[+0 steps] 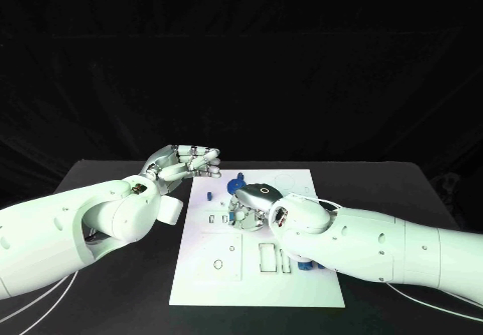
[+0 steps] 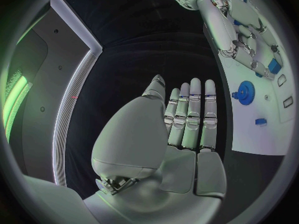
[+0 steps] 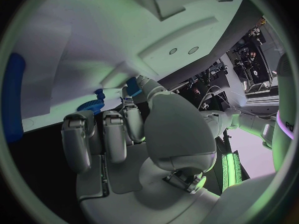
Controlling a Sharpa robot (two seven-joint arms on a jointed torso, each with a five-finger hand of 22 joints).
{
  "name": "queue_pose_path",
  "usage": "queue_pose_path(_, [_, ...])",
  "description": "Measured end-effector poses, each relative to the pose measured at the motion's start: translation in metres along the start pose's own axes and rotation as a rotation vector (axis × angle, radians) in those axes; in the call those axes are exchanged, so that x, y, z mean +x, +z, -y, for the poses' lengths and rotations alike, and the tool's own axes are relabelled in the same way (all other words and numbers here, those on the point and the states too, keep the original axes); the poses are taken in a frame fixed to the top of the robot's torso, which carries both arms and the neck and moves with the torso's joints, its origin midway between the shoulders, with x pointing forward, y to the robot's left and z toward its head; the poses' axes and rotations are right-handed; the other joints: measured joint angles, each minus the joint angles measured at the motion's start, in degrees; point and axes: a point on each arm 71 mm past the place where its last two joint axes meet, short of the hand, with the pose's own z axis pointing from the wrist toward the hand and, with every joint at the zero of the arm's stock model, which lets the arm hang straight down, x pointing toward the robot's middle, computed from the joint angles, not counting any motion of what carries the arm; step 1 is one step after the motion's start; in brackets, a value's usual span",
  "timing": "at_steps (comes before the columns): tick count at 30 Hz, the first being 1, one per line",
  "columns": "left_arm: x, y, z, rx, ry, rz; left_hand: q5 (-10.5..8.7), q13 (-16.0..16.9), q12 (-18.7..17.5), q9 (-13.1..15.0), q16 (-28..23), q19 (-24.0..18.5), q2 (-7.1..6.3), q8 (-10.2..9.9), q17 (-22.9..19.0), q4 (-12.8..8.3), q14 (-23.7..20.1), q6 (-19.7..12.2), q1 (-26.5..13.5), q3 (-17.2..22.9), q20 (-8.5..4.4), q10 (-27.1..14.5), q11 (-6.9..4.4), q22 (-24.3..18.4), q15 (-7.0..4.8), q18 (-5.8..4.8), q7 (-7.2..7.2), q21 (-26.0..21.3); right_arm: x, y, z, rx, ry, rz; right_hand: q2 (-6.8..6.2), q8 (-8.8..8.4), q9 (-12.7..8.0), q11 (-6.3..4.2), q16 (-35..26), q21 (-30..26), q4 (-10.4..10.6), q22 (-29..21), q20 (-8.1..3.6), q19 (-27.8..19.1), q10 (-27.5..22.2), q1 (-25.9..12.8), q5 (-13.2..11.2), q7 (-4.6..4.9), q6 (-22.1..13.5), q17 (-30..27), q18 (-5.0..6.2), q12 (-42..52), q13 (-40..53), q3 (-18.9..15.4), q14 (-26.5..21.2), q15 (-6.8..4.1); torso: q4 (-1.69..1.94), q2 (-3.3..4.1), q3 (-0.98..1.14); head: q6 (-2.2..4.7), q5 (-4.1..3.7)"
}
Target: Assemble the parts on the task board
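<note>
The white task board [image 1: 227,279] lies in the middle of the table. My right hand [image 1: 257,203] reaches down over its far middle and pinches a small blue part [image 3: 132,86] at its fingertips; the same blue part [image 2: 274,64] is close to the board [image 2: 277,109]. A blue gear [image 1: 239,185] stands on the board just beyond that hand, also the gear [image 2: 244,92] and the gear [image 3: 93,105]. My left hand [image 1: 186,162] hovers off the board's far left corner, its fingers [image 2: 190,114] stretched out and holding nothing.
A small blue piece [image 1: 209,195] sits near the board's left edge, also the piece [image 2: 260,121]. More blue pieces [image 1: 302,265] lie under my right forearm at the board's right side. Cut-out slots [image 1: 266,256] mark the board's near half. Black table [image 1: 121,293] surrounds it.
</note>
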Motion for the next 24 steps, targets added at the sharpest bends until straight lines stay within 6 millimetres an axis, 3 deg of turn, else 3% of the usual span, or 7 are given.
queue_pose_path(13, [-0.0006, -0.0006, 0.0001, -0.001, 0.0, 0.001, 0.0, 0.0, 0.0, 0.0, 0.0, 0.0, 0.0, 0.0, 0.0, 0.0, 0.0, 0.0, 0.0, 0.0, 0.0, -0.21, 0.21, -0.09, 0.0, 0.0, 0.0, 0.0, 0.0005, 0.0001, 0.0002, 0.007, -0.003, -0.001, -0.67, -0.68, -0.32, 0.49, 0.0, 0.0, 0.32, -0.01, 0.0, 0.0, -0.49, -0.66, -0.18, 0.53, -0.94, 0.04, 0.0, -0.79, 0.0, -0.31, 0.0, 0.0, -0.01, 0.01, 0.04, -0.05, 0.04])
queue_pose_path(17, [-0.0006, -0.0006, 0.0001, -0.001, 0.0, 0.001, 0.0, 0.0, 0.0, 0.0, 0.0, 0.0, 0.0, 0.0, 0.0, 0.0, 0.0, 0.0, 0.0, 0.0, 0.0, -0.21, 0.21, -0.09, 0.0, 0.0, 0.0, 0.0, 0.0006, 0.0002, 0.0001, 0.008, -0.004, 0.0, -0.97, -1.01, -0.47, 0.62, 0.0, 0.0, 0.41, -0.01, 0.0, 0.0, -1.03, -0.97, -0.29, 0.8, -1.61, 0.04, 0.0, -1.1, 0.0, -0.41, 0.0, 0.43, -0.03, 0.0, 0.06, -0.06, 0.04])
queue_pose_path(20, [-0.0006, -0.0006, 0.0001, -0.001, 0.0, 0.001, 0.0, 0.0, 0.0, 0.0, 0.0, 0.0, 0.0, 0.0, 0.0, 0.0, 0.0, 0.0, 0.0, 0.0, 0.0, -0.21, 0.21, -0.09, 0.0, 0.0, 0.0, 0.0, 0.0008, 0.0002, 0.0001, 0.009, -0.004, 0.0, -1.27, -1.24, -0.63, 0.91, 0.0, 0.0, 0.64, -0.01, 0.01, 0.0, -1.33, -1.27, -0.95, 1.05, -2.11, 0.04, 0.0, -1.46, 0.0, -0.64, 0.0, 0.44, -0.03, 0.0, 0.07, -0.06, 0.04])
queue_pose_path(24, [-0.0006, -0.0006, 0.0001, -0.001, 0.0, 0.001, 0.0, 0.0, 0.0, 0.0, 0.0, 0.0, 0.0, 0.0, 0.0, 0.0, 0.0, 0.0, 0.0, 0.0, 0.0, -0.21, 0.21, -0.09, 0.0, 0.0, 0.0, 0.0, 0.0011, 0.0002, 0.0001, 0.01, -0.004, 0.0, -1.91, -1.69, -0.83, 1.4, 0.0, 0.0, 1.3, -0.01, 0.43, 0.01, -1.83, -1.9, -3.95, 1.48, -3.16, 0.04, 0.0, -2.1, 0.03, -1.3, 0.0, 0.85, -0.03, -0.01, 0.07, 0.0, 0.01])
